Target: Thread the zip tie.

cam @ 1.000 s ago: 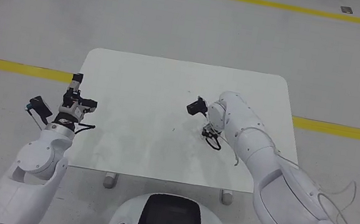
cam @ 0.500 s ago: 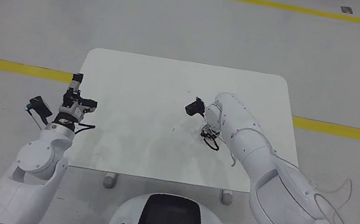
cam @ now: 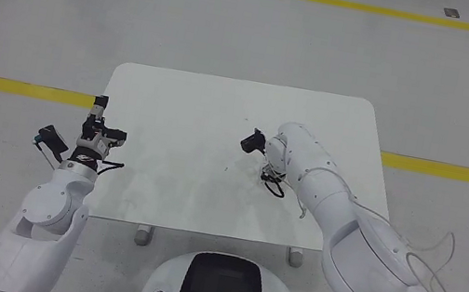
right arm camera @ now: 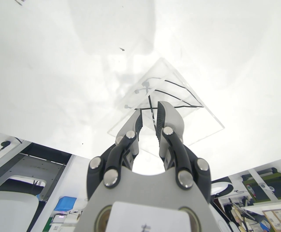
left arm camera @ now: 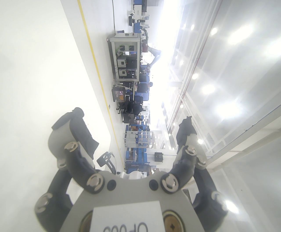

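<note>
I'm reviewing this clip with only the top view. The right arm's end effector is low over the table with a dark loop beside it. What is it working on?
Observer: A clear plate lies flat on the white table, with black zip ties laced across it.
Operator: Is the right end effector holding one?
Observer: The right end effector has its fingers narrowly apart, and one black strand runs up between them, close to one pad.
Operator: And the left arm?
Observer: The left end effector is wide open and empty, and it is aimed out at the room rather than at the table.
</note>
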Controlling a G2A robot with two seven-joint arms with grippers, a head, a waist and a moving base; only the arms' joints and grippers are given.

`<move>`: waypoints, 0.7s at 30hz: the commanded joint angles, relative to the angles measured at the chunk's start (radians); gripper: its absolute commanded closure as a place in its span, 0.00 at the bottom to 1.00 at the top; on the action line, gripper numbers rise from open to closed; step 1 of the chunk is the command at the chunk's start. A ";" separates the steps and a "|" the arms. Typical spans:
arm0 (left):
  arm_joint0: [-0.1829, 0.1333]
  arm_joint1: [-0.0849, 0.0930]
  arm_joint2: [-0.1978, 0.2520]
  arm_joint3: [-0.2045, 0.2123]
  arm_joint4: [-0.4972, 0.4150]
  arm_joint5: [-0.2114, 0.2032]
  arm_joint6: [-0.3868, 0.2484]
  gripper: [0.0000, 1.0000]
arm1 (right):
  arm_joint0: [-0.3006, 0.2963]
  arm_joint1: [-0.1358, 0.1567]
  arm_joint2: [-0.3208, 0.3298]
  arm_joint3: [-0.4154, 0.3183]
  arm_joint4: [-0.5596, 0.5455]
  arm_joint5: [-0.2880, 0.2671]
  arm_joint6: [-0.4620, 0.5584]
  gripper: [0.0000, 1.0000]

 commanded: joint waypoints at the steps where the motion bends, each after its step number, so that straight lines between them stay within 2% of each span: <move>1: 0.000 0.000 0.000 0.000 0.000 0.000 0.000 0.00 | 0.000 -0.003 0.001 0.006 0.000 0.006 -0.003 0.86; 6: 0.000 0.000 0.000 0.000 0.000 0.000 0.000 0.00 | 0.001 -0.008 0.004 0.021 0.001 0.012 -0.005 1.00; 17: 0.000 0.000 0.000 0.000 0.000 0.000 0.000 0.00 | 0.013 -0.015 0.015 0.046 0.005 0.003 -0.011 1.00; 19: 0.000 0.000 0.000 0.000 0.000 0.000 0.000 0.00 | 0.016 -0.015 0.016 0.046 0.003 -0.002 -0.019 0.89; 21: 0.000 0.000 0.000 0.000 0.000 0.000 0.000 0.00 | 0.018 -0.015 0.017 0.047 0.000 -0.006 -0.022 0.84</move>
